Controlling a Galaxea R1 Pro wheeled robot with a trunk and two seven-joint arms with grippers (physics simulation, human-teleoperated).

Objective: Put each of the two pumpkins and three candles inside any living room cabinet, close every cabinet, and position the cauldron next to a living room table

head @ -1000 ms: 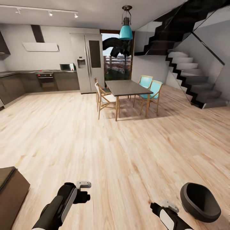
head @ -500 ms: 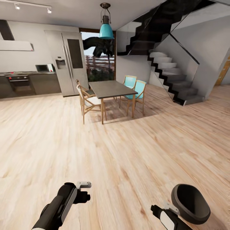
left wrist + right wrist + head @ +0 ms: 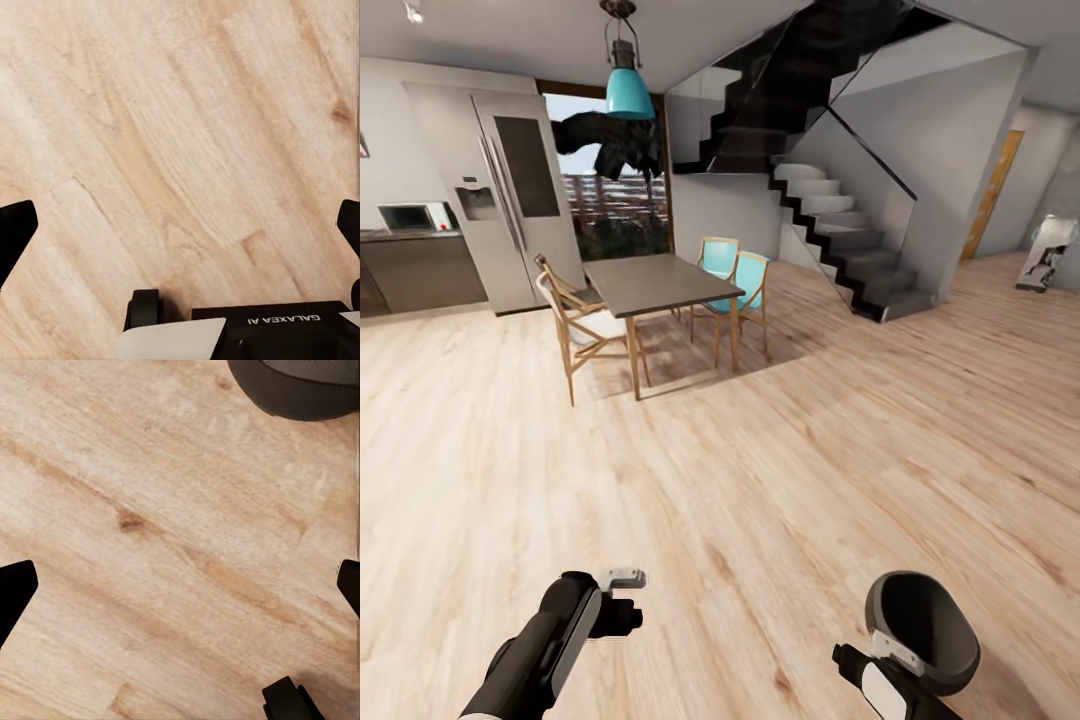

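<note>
1. on the wooden floor (image 3: 760,480), low at the head view's right, the cauldron (image 3: 920,630) sits just beyond the right gripper (image 3: 180,585).
2. the right gripper is released and empty, its fingertips (image 3: 15,589) spread wide over bare floor.
3. the left gripper (image 3: 180,225) is also released and empty, well apart from the cauldron.
4. judgement: the right arm is nearer, so the reach goes forward and slightly outward.
</note>
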